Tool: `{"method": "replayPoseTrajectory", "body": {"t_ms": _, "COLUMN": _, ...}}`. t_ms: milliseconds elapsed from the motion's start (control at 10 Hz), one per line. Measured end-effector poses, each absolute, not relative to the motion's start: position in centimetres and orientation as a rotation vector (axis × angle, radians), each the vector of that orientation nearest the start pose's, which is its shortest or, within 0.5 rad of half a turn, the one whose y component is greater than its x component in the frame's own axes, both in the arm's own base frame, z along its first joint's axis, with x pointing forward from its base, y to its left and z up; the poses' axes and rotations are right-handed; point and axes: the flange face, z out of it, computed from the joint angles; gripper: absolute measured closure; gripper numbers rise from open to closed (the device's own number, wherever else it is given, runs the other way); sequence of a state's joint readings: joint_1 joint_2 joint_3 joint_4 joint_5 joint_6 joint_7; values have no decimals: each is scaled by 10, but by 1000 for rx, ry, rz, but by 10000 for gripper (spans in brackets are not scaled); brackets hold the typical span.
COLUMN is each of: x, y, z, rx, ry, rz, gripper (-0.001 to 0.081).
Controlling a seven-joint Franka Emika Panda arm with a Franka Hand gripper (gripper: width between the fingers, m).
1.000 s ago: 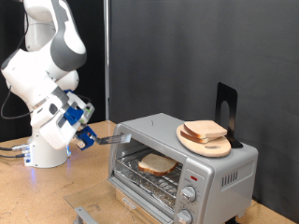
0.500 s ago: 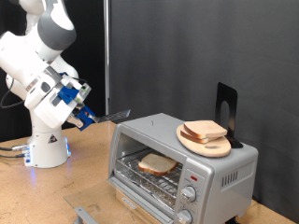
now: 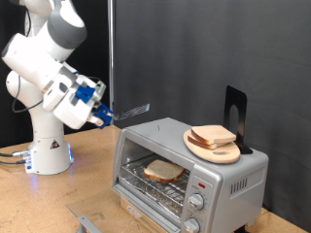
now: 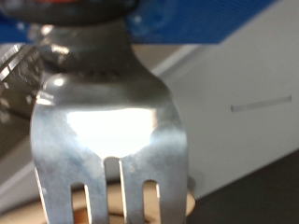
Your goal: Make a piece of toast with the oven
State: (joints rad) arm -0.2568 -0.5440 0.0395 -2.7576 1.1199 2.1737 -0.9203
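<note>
Inside the oven (image 3: 190,167), a piece of toast (image 3: 163,172) lies flat on the wire rack, behind the open door. Two more slices sit on a round wooden board (image 3: 213,146) on the oven's roof. Above the oven's top left corner, the end effector (image 3: 105,114) grips a slotted metal spatula (image 3: 132,110), blade pointing right.
</note>
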Motion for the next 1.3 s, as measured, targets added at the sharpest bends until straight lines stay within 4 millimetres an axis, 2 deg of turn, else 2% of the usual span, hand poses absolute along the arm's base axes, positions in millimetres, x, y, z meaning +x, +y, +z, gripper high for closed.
{"method": "replayPoseTrajectory", "body": {"t_ms": 400, "x": 370, "y": 26, "z": 395, "rx": -2380, "ry": -17, "rz": -561, "gripper": 413}}
{"method": "replayPoseTrajectory", "body": {"t_ms": 900, "x": 369, "y": 104, "z": 400, "rx": -2381, "ry": -91, "rz": -560, "gripper": 413}}
{"method": "replayPoseTrajectory", "body": {"t_ms": 1300, "x": 370, "y": 130, "z": 376, "rx": -2459, "ry": -80, "rz": -563, "gripper": 413}}
